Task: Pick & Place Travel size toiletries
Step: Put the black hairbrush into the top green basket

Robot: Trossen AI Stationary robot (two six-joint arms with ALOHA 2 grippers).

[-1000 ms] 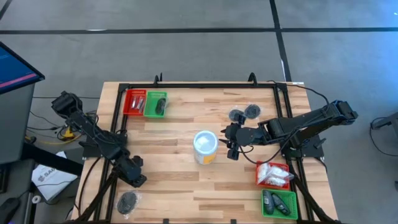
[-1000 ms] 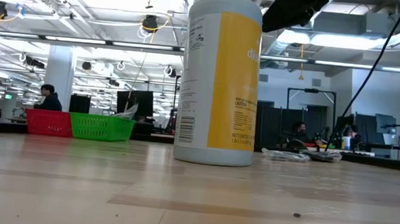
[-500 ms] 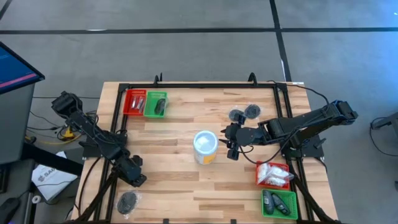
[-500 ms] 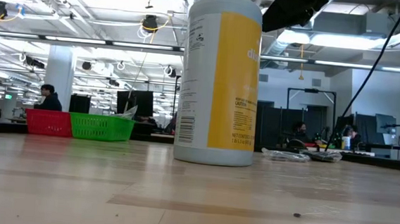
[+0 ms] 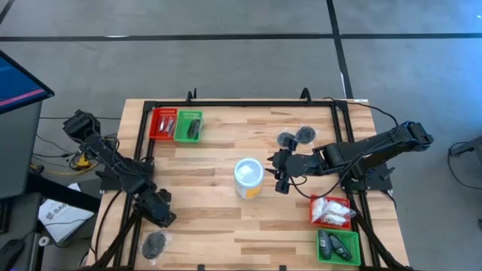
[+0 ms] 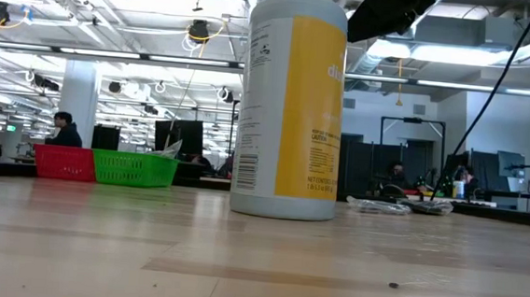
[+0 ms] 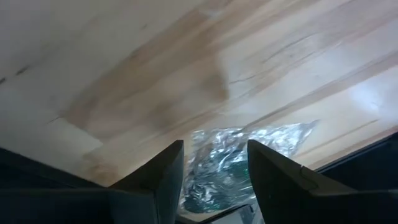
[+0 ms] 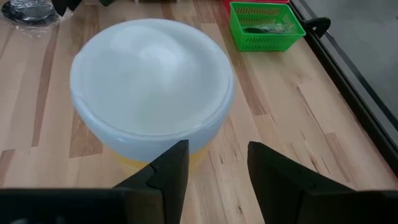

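My left gripper (image 5: 160, 211) is open near the table's near-left corner, just on the far side of a dark grey round piece in crinkly clear wrap (image 5: 154, 243). In the left wrist view the wrapped piece (image 7: 231, 163) lies flat on the wood beyond the open fingers (image 7: 214, 183). My right gripper (image 5: 280, 178) is open and hovers just right of the large white canister (image 5: 248, 178), which fills the right wrist view (image 8: 152, 93). Two more dark round pieces (image 5: 295, 137) lie on the table behind the right gripper.
A red tray (image 5: 163, 123) and a green tray (image 5: 188, 126) stand at the far left. A red tray with white sachets (image 5: 331, 211) and a green tray with dark items (image 5: 337, 245) stand at the near right. A black frame (image 5: 226, 103) runs along the table's edges.
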